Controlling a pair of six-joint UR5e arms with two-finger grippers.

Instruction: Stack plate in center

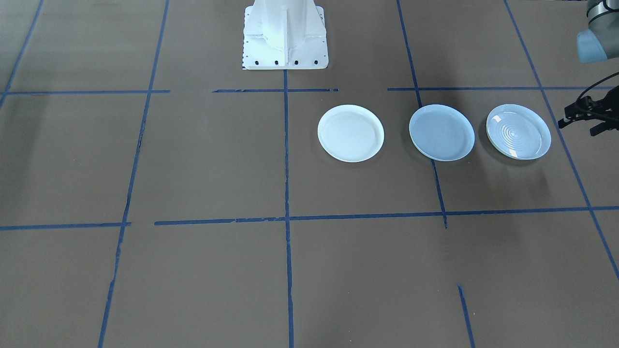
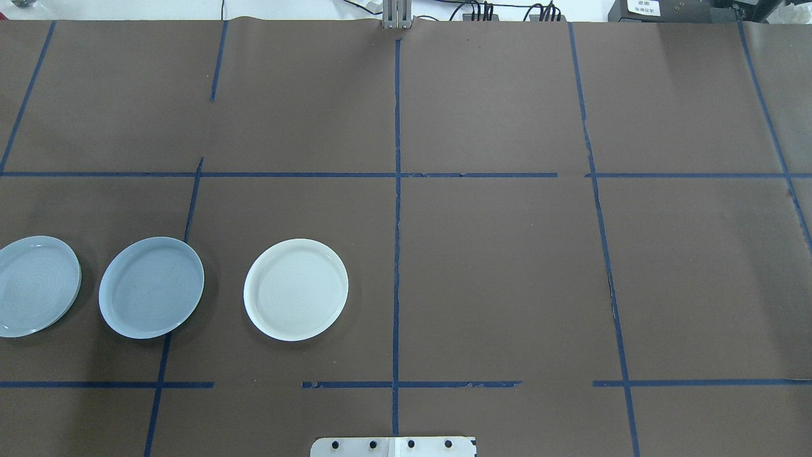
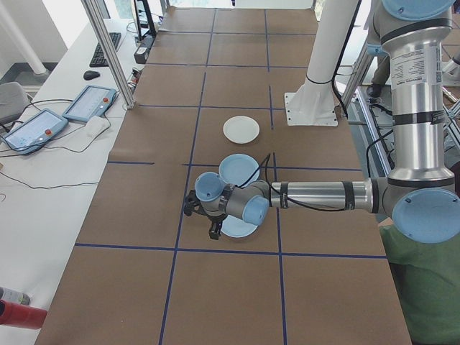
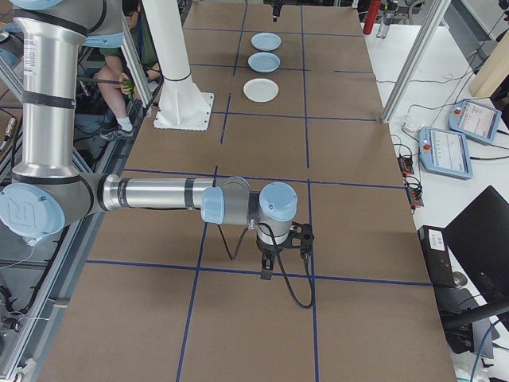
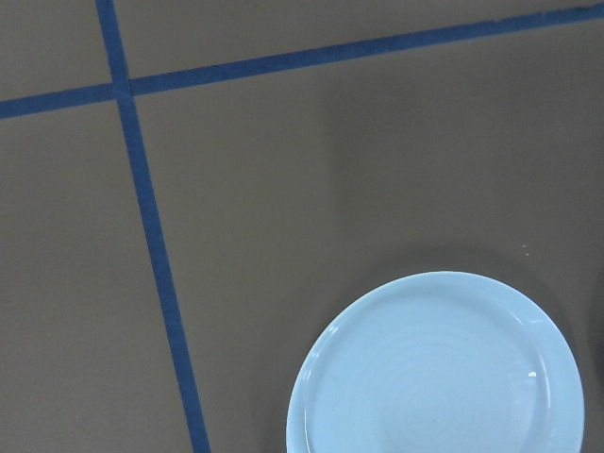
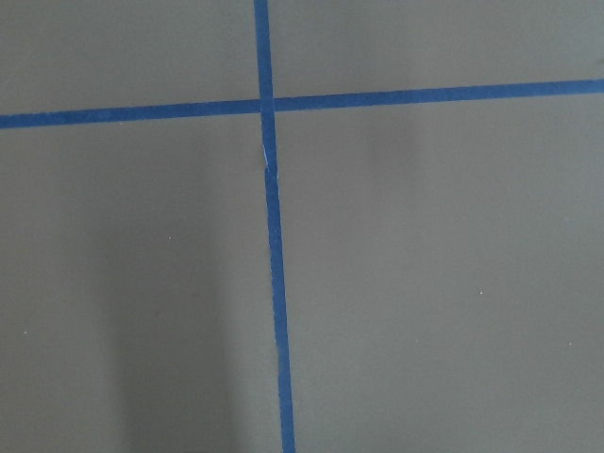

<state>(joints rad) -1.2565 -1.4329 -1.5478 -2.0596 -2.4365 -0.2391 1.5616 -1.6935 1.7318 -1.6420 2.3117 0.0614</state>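
- On the table point(image 2: 495, 266), covered with brown paper and divided by blue tape lines point(image 2: 397, 254), three plates lay flat in one row on the robot's left half, none touching another.
- Near the robot's base point(image 1: 285, 36), the white column rose at the middle of the table's edge.
- At the table's left end, the left arm point(image 3: 316, 195) reached out low over the table, its wrist above the last plate of the row.
- At the far right end, the right arm point(image 4: 159, 195) stretched over bare paper, well apart from all plates.
- Between the other two plates lay the matte pale blue plate point(image 2: 151, 287), the center one, with a plain smooth face and a low rim; it partly covered a tape line.
- Beside it, toward the table's middle, lay the white plate point(image 2: 296, 289).
- On the other side, at the table's end, lay the glossy ringed plate point(image 2: 35, 285); the left wrist view showed it from above.
- The left end effector point(image 1: 582, 116) hung just beside the ringed plate, holding nothing; whether its fingers were spread I cannot tell.
- The right end effector point(image 4: 280, 248) pointed down over a tape crossing; its state I cannot tell.
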